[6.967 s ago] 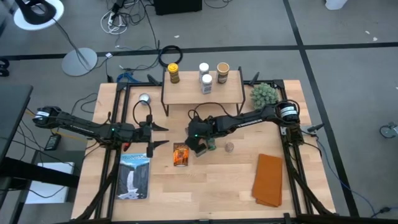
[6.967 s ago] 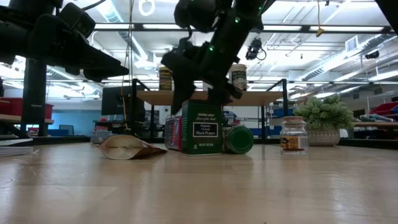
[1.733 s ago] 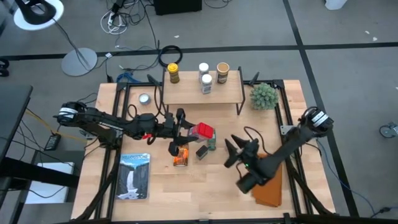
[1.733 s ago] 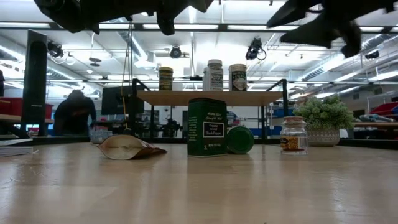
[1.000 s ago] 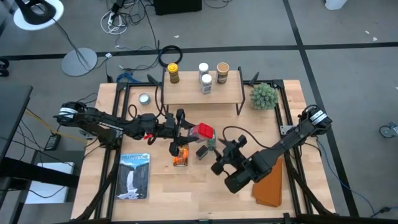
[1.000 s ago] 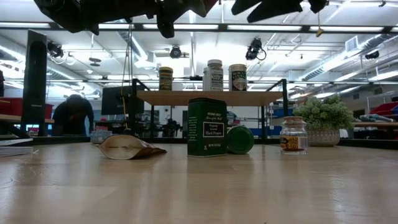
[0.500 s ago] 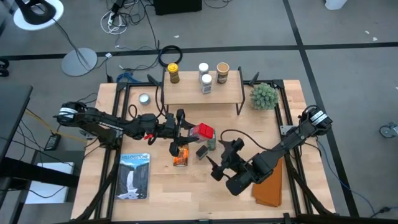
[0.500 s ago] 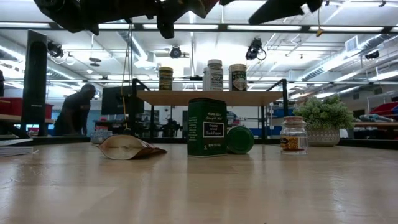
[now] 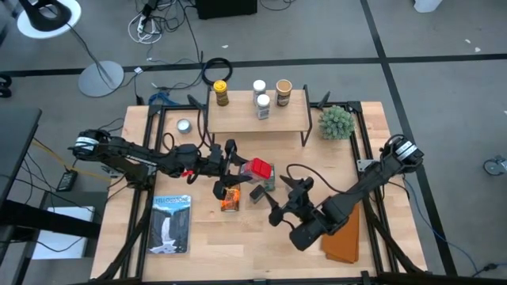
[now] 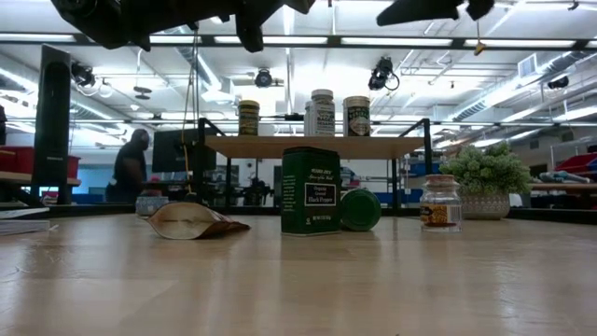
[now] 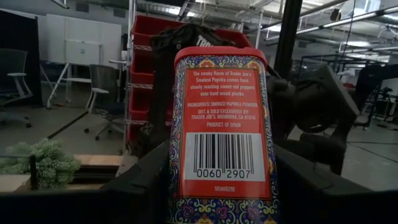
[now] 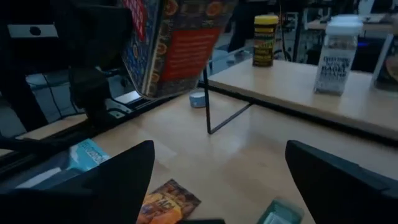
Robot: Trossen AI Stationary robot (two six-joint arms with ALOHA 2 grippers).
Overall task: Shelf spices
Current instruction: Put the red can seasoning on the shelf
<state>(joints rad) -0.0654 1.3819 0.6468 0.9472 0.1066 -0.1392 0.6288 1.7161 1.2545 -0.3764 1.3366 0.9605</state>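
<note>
Right now the step in hand looks like handing the red smoked paprika tin (image 11: 221,130) over to the right gripper. Left gripper (image 9: 236,164) is clamped on it, held up off the table, mid-table, just in front of the shelf. Right gripper (image 9: 283,199) hovers over the table's mid-right w/ fingers spread wide, nothing in them.

Next move, I'd judge: close the right gripper on the tin, then let go with the left. Free room on the shelf is at the left-front and right end; the yellow-lid jar (image 9: 221,93), white-lid jar (image 9: 262,106) and tan-lid jar (image 9: 283,93) already sit along the back, w/ another white lid behind the white-lid jar.

Not yet shelved: green black-pepper tin (image 10: 310,190), green-lid jar on its side (image 10: 360,210) just beside it, small glass jar (image 10: 440,203), orange packet (image 9: 230,198).

In the way: right arm sits near those leftovers, so the arms could crowd. Spiky plant (image 9: 336,121) is off the shelf's right end, booklet (image 9: 170,224) and orange cloth (image 9: 345,233) nearer the front; none block the path.
</note>
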